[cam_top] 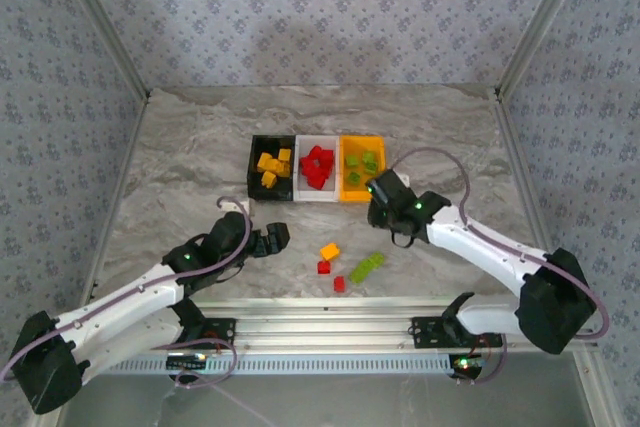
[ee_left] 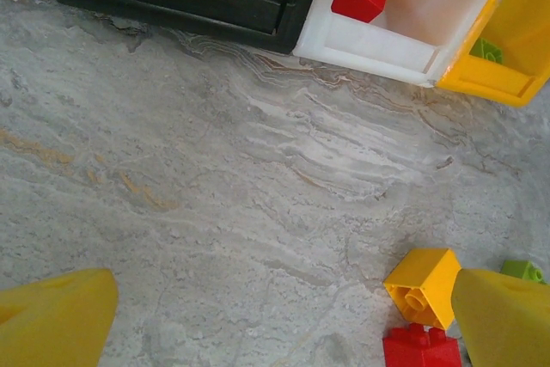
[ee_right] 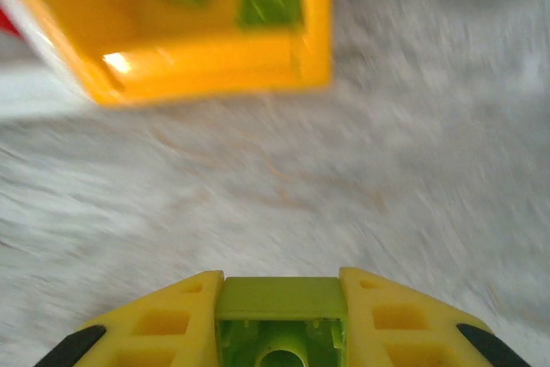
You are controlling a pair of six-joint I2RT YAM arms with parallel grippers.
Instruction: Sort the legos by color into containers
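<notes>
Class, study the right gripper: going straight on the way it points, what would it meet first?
Probably the bare table in front of the orange bin; the right gripper holds a green brick. Depth is unclear.

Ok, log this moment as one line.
left gripper: open, near yellow brick | right gripper: shut on lime brick, short of orange bin | loose: red bricks, loose lime bricks

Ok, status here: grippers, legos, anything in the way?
Right gripper, jaws shut on green lego, near the orange bin. Left gripper, jaws open, empty, by the loose legos. Bare table between held lego and bin.
</notes>
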